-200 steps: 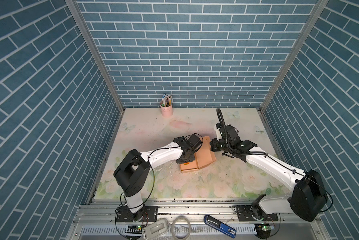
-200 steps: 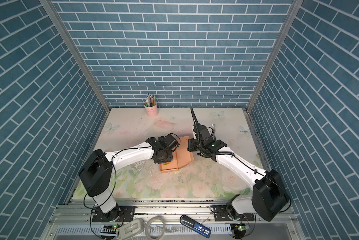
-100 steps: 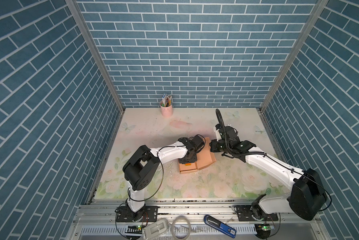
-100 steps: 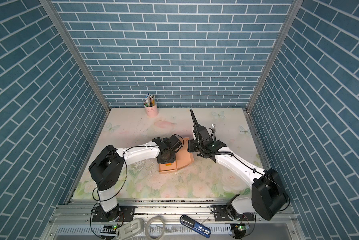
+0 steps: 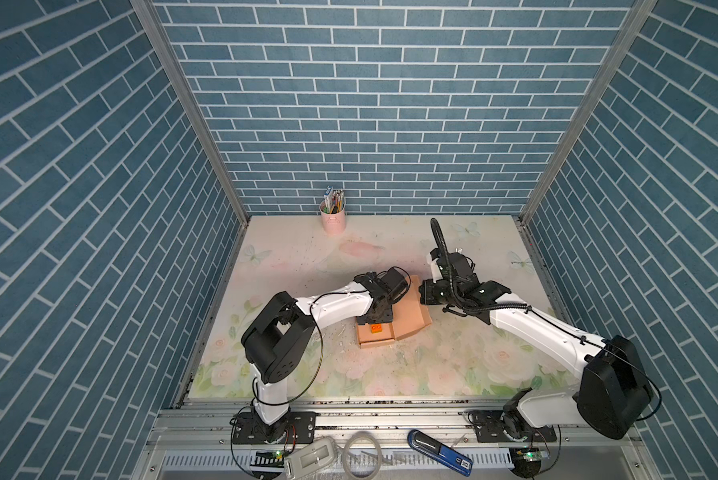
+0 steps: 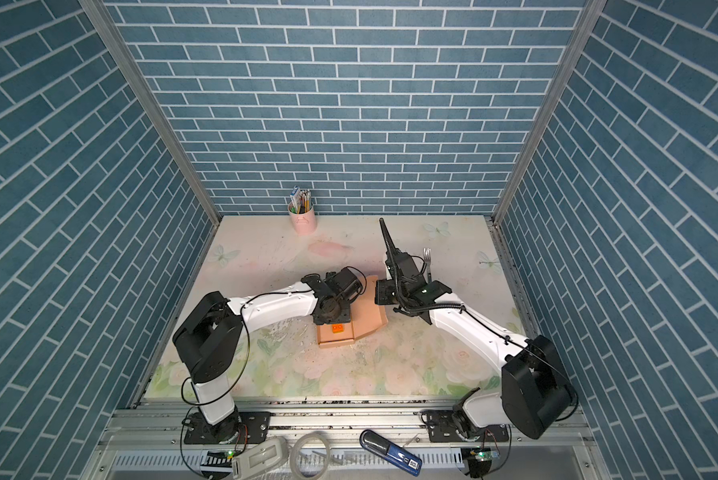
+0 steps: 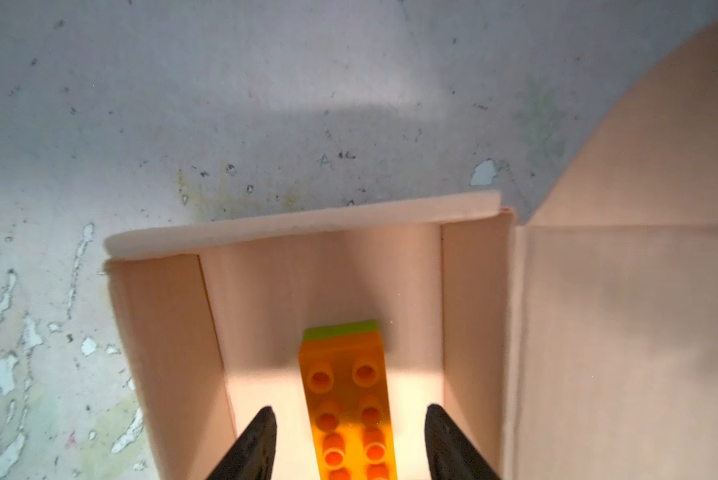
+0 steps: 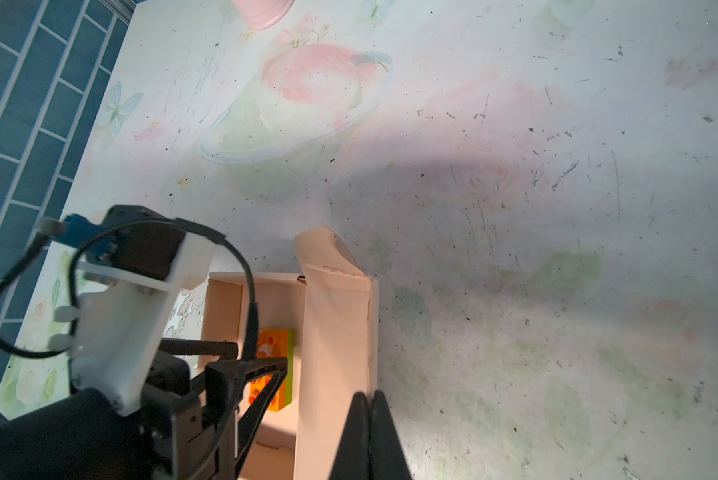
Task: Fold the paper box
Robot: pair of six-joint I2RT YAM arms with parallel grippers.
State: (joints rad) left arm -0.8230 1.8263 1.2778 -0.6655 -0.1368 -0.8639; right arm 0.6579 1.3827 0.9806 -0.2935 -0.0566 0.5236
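Box cavity: the toy brick (image 7: 340,357) lies between the spread jaws of the left claw (image 7: 349,407), with narrow gaps on either side. The raised lid of the paper box (image 5: 409,313) and the closed right claw (image 8: 367,397) bar the right side. The desk (image 5: 432,365) in front lies open. A pen cup (image 5: 333,216) stands at the back wall.

paper box (image 5: 409,312): peach-orange thin cardboard, creased
state: tray walls folded upright, lid flap open, its edge rounded
pose: tray opens upward; lid raised and tilted at its right side
place: mid-bench (image 5: 432,365)
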